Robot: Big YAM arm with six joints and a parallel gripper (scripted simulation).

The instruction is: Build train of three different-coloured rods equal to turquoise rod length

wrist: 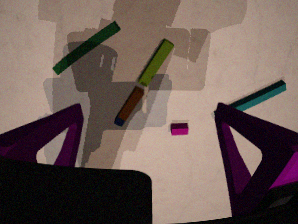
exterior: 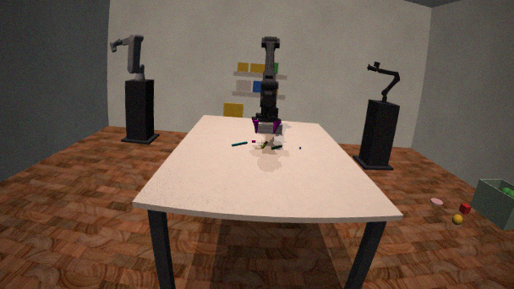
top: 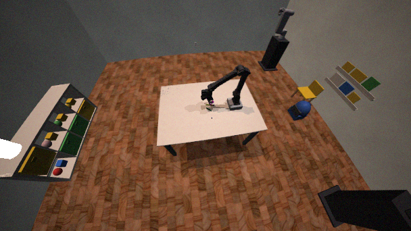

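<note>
Our arm is black, with slim links and chunky joints; our end effector has purple, triangular fingers with open centres; our base is grey.
</note>
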